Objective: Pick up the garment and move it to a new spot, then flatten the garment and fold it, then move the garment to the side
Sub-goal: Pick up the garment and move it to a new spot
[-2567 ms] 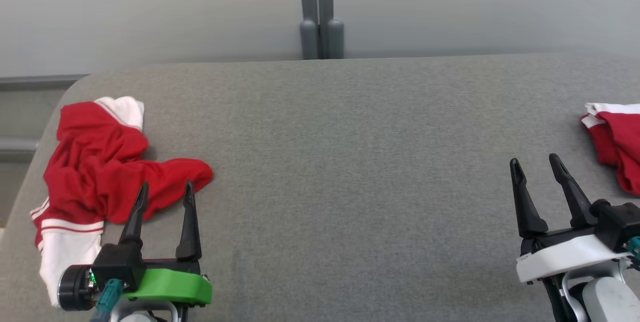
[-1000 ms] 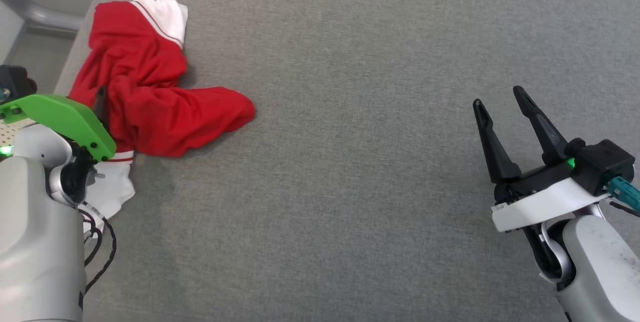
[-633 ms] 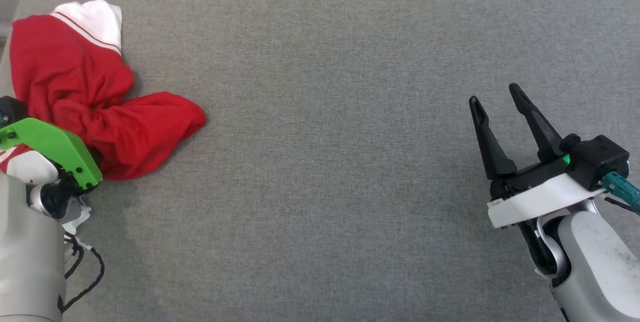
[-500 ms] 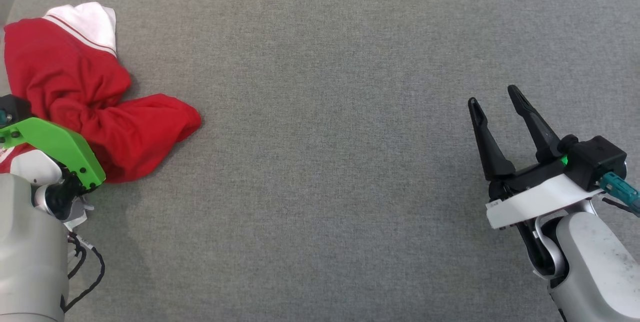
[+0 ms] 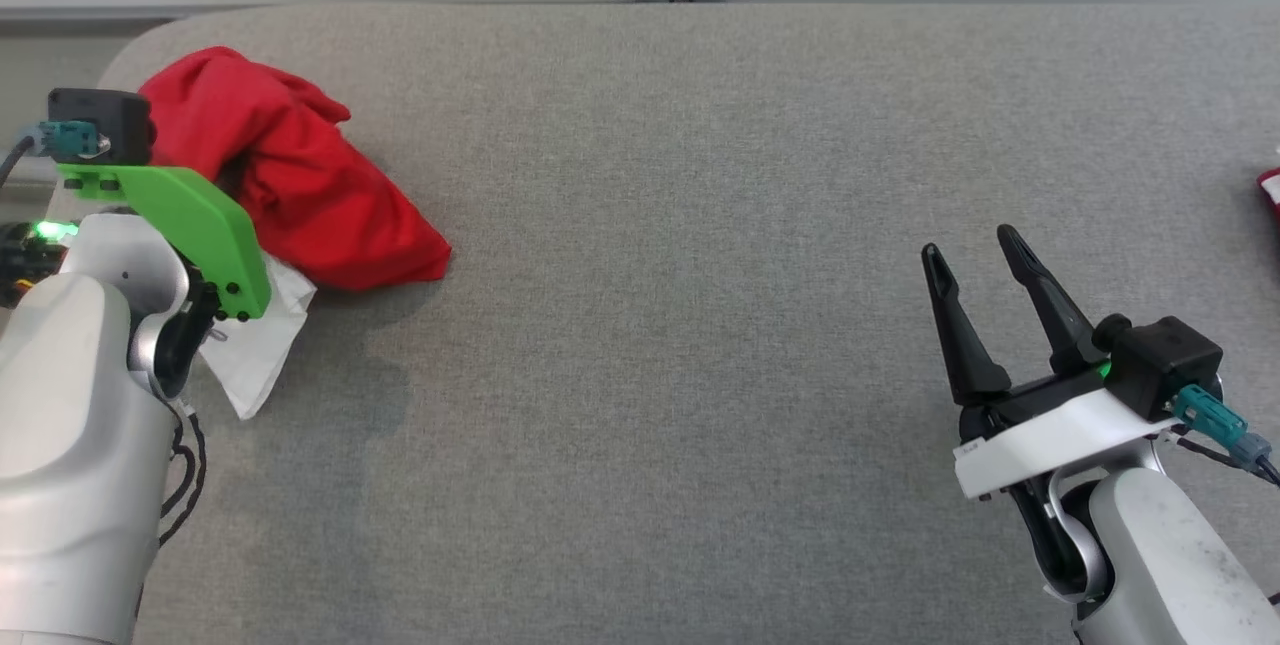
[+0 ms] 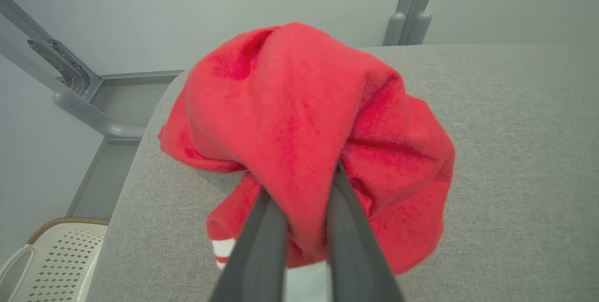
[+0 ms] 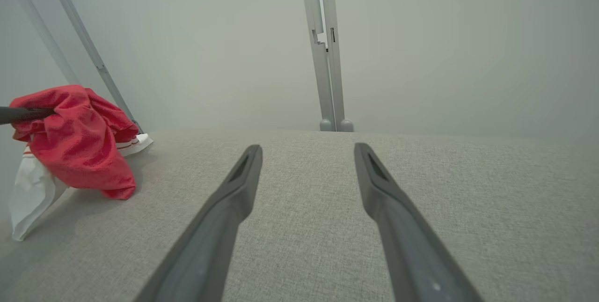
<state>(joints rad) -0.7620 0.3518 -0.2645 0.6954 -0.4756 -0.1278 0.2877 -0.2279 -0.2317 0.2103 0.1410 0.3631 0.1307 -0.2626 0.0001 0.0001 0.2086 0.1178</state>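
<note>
The garment (image 5: 300,185), spread across the corner in the earlier head view, is now drawn up into one red bunch, and the left gripper (image 6: 302,185), wide apart then, has closed on it. The head camera has also tilted, so the far edge of the grey padded surface (image 5: 700,325) now shows.

That surface lies bare through its middle. The garment sits at its far-left corner. It hangs from the left gripper's pinch, which grips a fold of red cloth. The bunch runs downward from the pinch to the white end (image 5: 255,355), which trails on the padding.

The open middle lies to the robot's right of the bunch, so I judge the carry goes that way. The right gripper (image 5: 968,240) hovers well apart on the right side, its jaws wide and holding nothing.
</note>
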